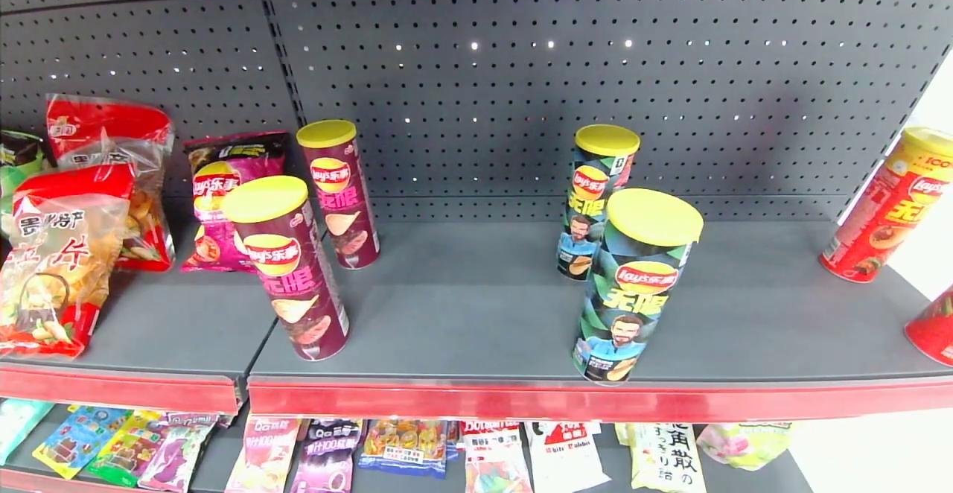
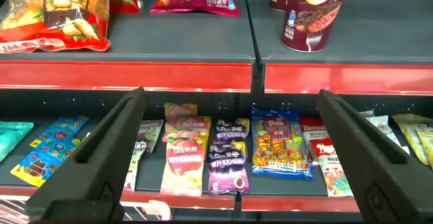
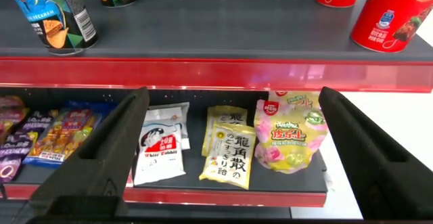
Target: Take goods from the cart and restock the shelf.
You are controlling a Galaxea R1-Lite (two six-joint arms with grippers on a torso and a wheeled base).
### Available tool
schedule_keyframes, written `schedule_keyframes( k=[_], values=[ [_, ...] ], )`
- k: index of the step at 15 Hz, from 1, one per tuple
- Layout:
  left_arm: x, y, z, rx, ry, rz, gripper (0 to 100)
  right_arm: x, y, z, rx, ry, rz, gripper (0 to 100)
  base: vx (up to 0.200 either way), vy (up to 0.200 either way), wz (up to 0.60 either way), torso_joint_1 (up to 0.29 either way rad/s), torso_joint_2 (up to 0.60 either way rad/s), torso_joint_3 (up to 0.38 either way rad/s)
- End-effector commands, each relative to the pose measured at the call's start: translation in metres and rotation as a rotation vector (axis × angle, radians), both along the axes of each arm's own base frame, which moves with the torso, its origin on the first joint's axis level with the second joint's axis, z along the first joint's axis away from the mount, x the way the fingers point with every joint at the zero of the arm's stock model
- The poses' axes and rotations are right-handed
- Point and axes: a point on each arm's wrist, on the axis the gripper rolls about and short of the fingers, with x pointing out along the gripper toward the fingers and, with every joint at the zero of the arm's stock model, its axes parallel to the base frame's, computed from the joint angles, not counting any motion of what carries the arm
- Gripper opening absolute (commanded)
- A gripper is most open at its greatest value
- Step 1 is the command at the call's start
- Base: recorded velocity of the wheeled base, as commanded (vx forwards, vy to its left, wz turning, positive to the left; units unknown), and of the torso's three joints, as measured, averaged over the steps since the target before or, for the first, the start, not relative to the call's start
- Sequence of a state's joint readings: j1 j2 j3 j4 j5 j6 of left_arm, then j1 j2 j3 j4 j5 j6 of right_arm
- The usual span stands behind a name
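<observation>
The grey shelf (image 1: pixel 476 307) with a red front edge carries two purple chip cans (image 1: pixel 287 269) (image 1: pixel 339 195), two green-black cans (image 1: pixel 636 284) (image 1: pixel 599 202) and red cans (image 1: pixel 890 206) at the far right, all upright with yellow lids. My left gripper (image 2: pixel 230 160) is open and holds nothing. It hangs in front of the lower shelf, below the front purple can (image 2: pixel 314 14). My right gripper (image 3: pixel 233 156) is also open and holds nothing, in front of the lower shelf below a green-black can (image 3: pixel 51 14) and a red can (image 3: pixel 392 14).
Snack bags (image 1: pixel 67 255) fill the shelf's left end, with a purple bag (image 1: pixel 227 195) behind the cans. The lower shelf holds several candy packets (image 2: pixel 226 156), a white packet (image 3: pixel 161 153) and a pink-green bag (image 3: pixel 291 132). Bare shelf lies between the can pairs.
</observation>
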State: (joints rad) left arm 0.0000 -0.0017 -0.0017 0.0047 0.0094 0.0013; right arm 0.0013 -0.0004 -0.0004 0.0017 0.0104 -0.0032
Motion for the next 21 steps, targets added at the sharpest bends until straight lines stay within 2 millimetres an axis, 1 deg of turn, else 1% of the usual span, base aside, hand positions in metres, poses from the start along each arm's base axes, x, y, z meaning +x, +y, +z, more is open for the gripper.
schedule_keyframes(
  k=[1, 4, 5, 6, 7, 8, 9, 12, 13, 14, 15, 16, 18, 21],
  values=[
    [0.0, 0.0, 0.0, 0.0, 0.002, 0.0, 100, 0.0, 0.0, 0.0, 0.0, 0.001, 0.001, 100, 0.0, 0.0, 0.0, 0.0, 0.0, 0.0],
    [0.0, 0.0, 0.0, 0.0, 0.002, 0.0, 100, 0.0, 0.0, 0.002, -0.001, -0.01, 0.022, 100, 0.0, 0.0, 0.0, 0.0, 0.0, 0.0],
    [0.0, 0.0, 0.0, 0.0, 0.002, 0.001, 100, -0.006, 0.001, 0.032, 0.019, -0.094, 0.051, 100, 0.0, 0.0, 0.0, 0.0, 0.0, 0.0],
    [0.0, 0.0, 0.0, 0.0, 0.002, 0.0, 100, 0.0, 0.0, 0.074, 0.069, -0.08, 0.077, 100, 0.0, 0.0, 0.0, 0.0, 0.0, 0.0],
    [0.0, 0.0, 0.0, 0.0, 0.002, 0.0, 100, 0.009, 0.0, 0.102, 0.115, -0.063, 0.092, 100, 0.0, 0.0, 0.0, 0.0, 0.0, 0.0],
    [0.0, 0.0, 0.0, 0.0, 0.002, 0.0, 100, 0.021, 0.001, 0.12, 0.12, -0.032, 0.093, 100, 0.0, 0.0, 0.0, 0.0, 0.0, 0.0],
    [0.0, 0.0, 0.0, 0.0, 0.002, 0.0, 100, 0.041, 0.002, 0.127, 0.118, 0.048, 0.081, 100, 0.0, 0.0, 0.0, 0.0, 0.0, 0.0],
    [0.0, 0.0, 0.0, 0.0, 0.002, 0.0, 100, 0.097, 0.004, 0.129, 0.109, 0.267, 0.034, 100, 0.0, 0.0, 0.0, 0.0, 0.0, 0.0],
    [0.0, 0.0, 0.0, 0.0, 0.002, 0.0, 100, 0.109, 0.007, 0.13, 0.092, 0.318, 0.048, 100, 0.0, 0.0, 0.0, 0.0, 0.0, 0.0],
    [0.0, 0.0, 0.0, 0.0, 0.002, 0.0, 100, 0.115, 0.011, 0.129, 0.077, 0.341, 0.066, 100, 0.0, 0.0, 0.0, 0.0, 0.0, 0.0],
    [0.0, 0.0, 0.0, 0.0, 0.002, 0.0, 100, 0.139, 0.017, 0.124, 0.028, 0.42, -0.011, 100, 0.0, 0.0, 0.0, 0.0, 0.0, 0.0],
    [0.0, 0.0, 0.0, 0.0, 0.002, 0.0, 100, 0.148, 0.02, 0.12, -0.001, 0.454, -0.033, 100, 0.0, 0.0, 0.0, 0.0, 0.0, 0.0],
    [0.0, 0.0, 0.0, 0.0, 0.002, 0.0, 100, 0.164, 0.031, 0.108, -0.054, 0.534, -0.013, 100, 0.0, 0.0, 0.0, 0.0, 0.0, 0.0],
    [0.0, 0.0, 0.0, 0.0, 0.002, 0.0, 100, 0.171, 0.049, 0.1, -0.094, 0.583, 0.079, 100, 0.0, 0.0, 0.0, 0.0, 0.0, 0.0]
  ],
)
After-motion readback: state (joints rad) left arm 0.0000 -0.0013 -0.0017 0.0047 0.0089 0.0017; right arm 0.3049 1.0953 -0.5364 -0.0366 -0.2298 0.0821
